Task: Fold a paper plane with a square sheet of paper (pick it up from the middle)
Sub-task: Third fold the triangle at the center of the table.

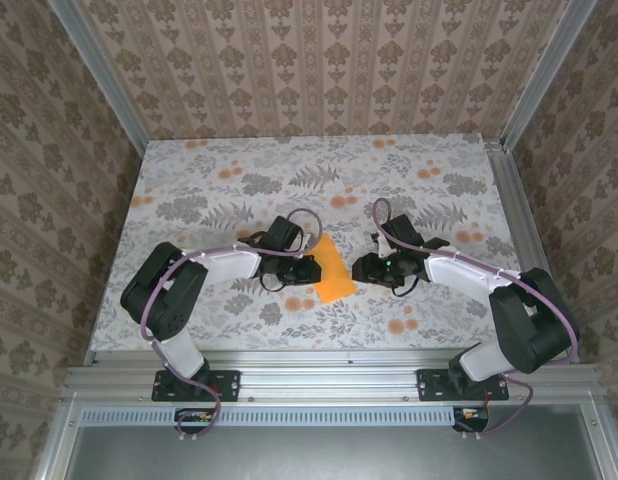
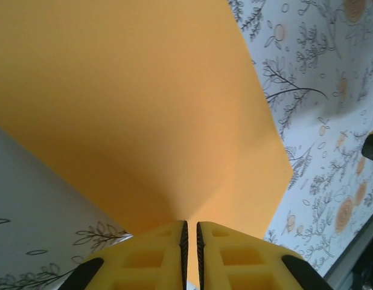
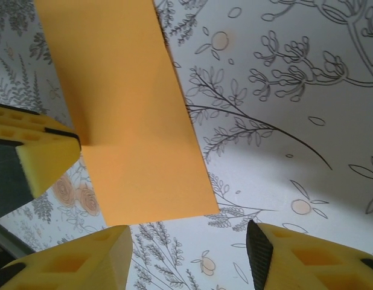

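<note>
The left gripper (image 2: pixel 191 226) is closing on the thin, bright orange square sheet of paper (image 2: pixel 144 109) at one edge — lift slowly, without tugging; the right gripper (image 3: pixel 188 234) stands open nearby.

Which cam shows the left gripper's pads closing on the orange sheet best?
Left wrist: the left gripper has its pads closing on the orange sheet at its edge, close up. Top external shows the whole sheet, but the pads are too small to judge. Right wrist shows the sheet with one pad at its edge.
</note>
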`<act>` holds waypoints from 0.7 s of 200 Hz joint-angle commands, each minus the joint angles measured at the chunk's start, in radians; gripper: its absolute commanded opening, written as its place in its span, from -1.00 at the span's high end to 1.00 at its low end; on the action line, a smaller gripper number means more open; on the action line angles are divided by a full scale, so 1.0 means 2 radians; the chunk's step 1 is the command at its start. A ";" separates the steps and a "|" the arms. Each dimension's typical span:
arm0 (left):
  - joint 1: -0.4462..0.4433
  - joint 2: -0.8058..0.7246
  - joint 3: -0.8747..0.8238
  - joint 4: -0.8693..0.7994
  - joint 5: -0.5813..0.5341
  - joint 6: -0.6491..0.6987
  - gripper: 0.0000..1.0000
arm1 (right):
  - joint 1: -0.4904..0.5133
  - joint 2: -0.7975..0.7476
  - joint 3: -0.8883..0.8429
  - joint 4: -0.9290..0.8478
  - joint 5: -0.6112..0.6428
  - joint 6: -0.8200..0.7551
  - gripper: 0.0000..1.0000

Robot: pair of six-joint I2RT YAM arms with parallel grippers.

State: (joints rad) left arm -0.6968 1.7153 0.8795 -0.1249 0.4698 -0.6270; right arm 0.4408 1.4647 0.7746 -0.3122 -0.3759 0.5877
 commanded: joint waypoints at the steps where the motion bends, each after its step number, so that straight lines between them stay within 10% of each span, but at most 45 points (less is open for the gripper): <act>1: -0.004 0.009 0.004 -0.015 -0.015 0.020 0.72 | -0.003 -0.003 -0.007 0.020 -0.019 0.015 -0.13; 140: 0.002 0.049 -0.015 -0.011 -0.022 0.042 0.80 | 0.001 0.083 0.026 0.060 -0.058 0.017 -0.20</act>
State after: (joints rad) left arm -0.6991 1.7664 0.8791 -0.1139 0.4549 -0.5781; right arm 0.4412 1.5970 0.7868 -0.2047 -0.4728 0.6285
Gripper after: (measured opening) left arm 0.107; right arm 0.598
